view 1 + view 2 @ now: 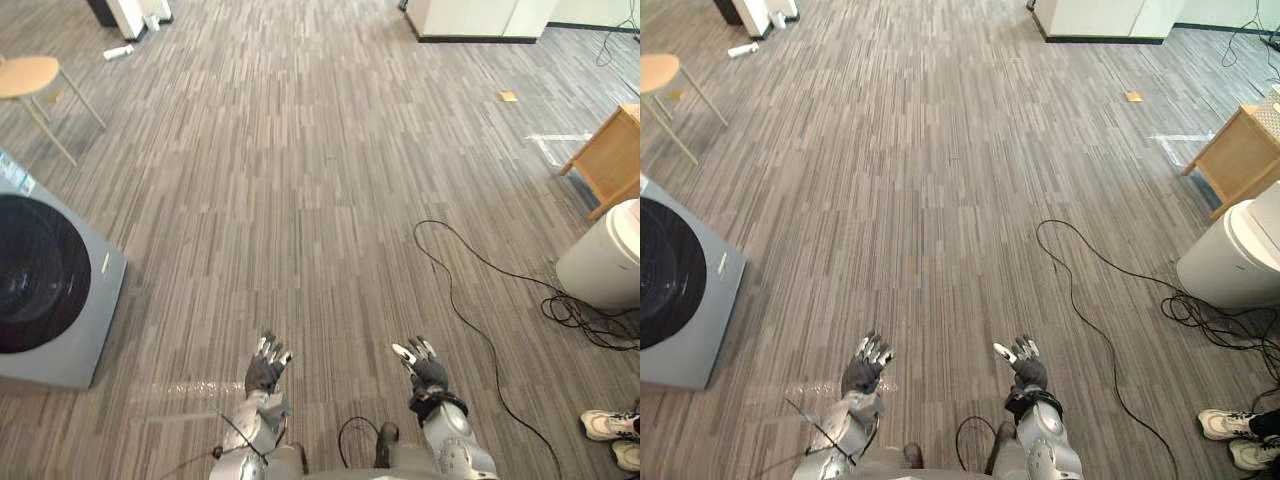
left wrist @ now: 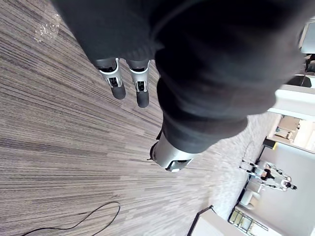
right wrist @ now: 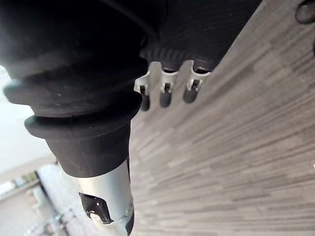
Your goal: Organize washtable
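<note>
Both hands hang low in front of me over bare striped carpet. My left hand (image 1: 266,370) is open, its fingers (image 2: 117,86) straight and holding nothing. My right hand (image 1: 427,368) is open too, with its fingers (image 3: 167,94) relaxed and nothing between them. A grey washing machine (image 1: 50,290) with a round dark door stands at the left edge, well away from both hands. No washtable is in sight.
A round wooden stool (image 1: 30,78) stands at the far left. A white bin (image 1: 610,255) and a wooden cabinet (image 1: 612,155) sit at the right. A person's white shoes (image 1: 610,428) are at the lower right. A white bottle (image 1: 118,52) lies on the floor far back.
</note>
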